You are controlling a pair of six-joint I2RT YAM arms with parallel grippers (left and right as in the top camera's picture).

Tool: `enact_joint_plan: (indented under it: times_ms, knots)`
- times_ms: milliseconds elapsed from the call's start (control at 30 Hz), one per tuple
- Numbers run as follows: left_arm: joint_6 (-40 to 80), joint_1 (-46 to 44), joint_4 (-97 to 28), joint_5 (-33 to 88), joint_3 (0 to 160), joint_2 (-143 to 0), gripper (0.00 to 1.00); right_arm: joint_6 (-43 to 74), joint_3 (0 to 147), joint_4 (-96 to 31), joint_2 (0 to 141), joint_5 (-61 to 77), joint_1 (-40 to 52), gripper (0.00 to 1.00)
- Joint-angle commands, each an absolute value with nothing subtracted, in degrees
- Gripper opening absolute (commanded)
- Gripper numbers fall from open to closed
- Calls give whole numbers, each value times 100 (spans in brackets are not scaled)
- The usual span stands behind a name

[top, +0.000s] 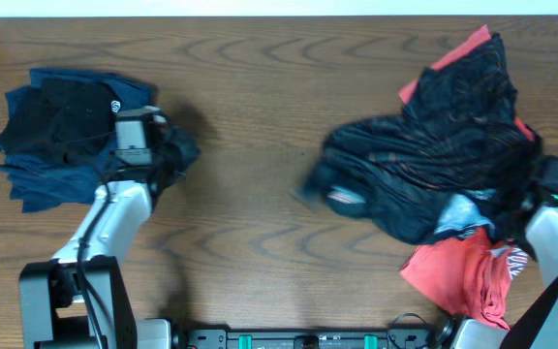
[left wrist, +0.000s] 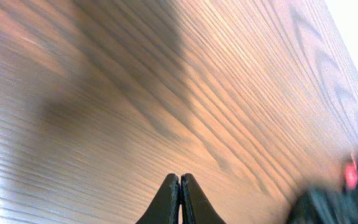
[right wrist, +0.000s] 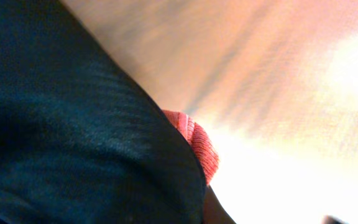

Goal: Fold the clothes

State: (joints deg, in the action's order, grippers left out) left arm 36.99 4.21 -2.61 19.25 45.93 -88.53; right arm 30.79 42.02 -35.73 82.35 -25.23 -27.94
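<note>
Right end effector (top: 539,186) grips black shirt (top: 424,165) by its edge.

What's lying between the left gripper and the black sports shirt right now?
Only bare wooden table lies between the left gripper and the black sports shirt; the overhead view shows it, and the left wrist view agrees.

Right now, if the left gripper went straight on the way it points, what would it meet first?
Probably only bare table: the shut left gripper faces open wood, the clothes lying off to the side.
</note>
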Motion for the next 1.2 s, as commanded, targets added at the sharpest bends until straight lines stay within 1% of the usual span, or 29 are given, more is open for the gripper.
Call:
enact_joint_plan:
  times_ms: [0,100,233,367,500,533,567,600,700,733,833,867,967,1100,1167]
  knots:
    - [3430,663,-279,1732,4600,-8818,6,3531,4449,-3594,8228,-2471,-3223,1]
    - [3428,720,-318,1940,4600,-8818,6,3459,4609,-3632,8228,-1962,-3385,1]
    - [3428,513,-412,2749,4600,-8818,6,3463,4622,-3715,8228,-1881,-3315,1]
    - [3428,-36,-436,3518,4600,-8818,6,3461,4617,-3813,8228,-1857,-3256,1]
    - [3430,-856,-757,3710,4600,-8818,7,3404,4617,-3868,8228,-1811,-3256,2]
    - [3433,-1081,-849,3706,4600,-8825,13,3354,4617,-3861,8228,-1767,-3256,2]
    - [3430,-1356,-906,3706,4600,-8833,23,3356,4617,-3865,8228,-1750,-3256,4]
    - [3433,-1592,-937,3697,4600,-8842,31,3356,4617,-3868,8228,-1728,-3256,5]
    - [3487,-2331,-934,3426,4600,-8877,48,3356,4617,-3868,8228,-1686,-3256,8]
    - [3586,-2541,-939,3197,4600,-8901,52,3356,4617,-3870,8228,-1686,-3256,9]
    - [3994,-3114,-906,2499,4600,-9004,61,3356,4617,-3903,8228,-1688,-3256,9]
    - [4136,-3284,-819,2412,4600,-9059,64,3356,4617,-3913,8228,-1688,-3256,9]
    - [4353,-3651,-432,2412,4600,-9207,68,3358,4617,-3962,8228,-1686,-3256,9]
    - [4552,-3977,-1,2344,4600,-9513,69,3358,4617,-4036,8228,-1643,-3256,10]
    - [4724,-4084,224,2344,4600,-9765,70,3358,4617,-4080,8228,-1566,-3256,13]
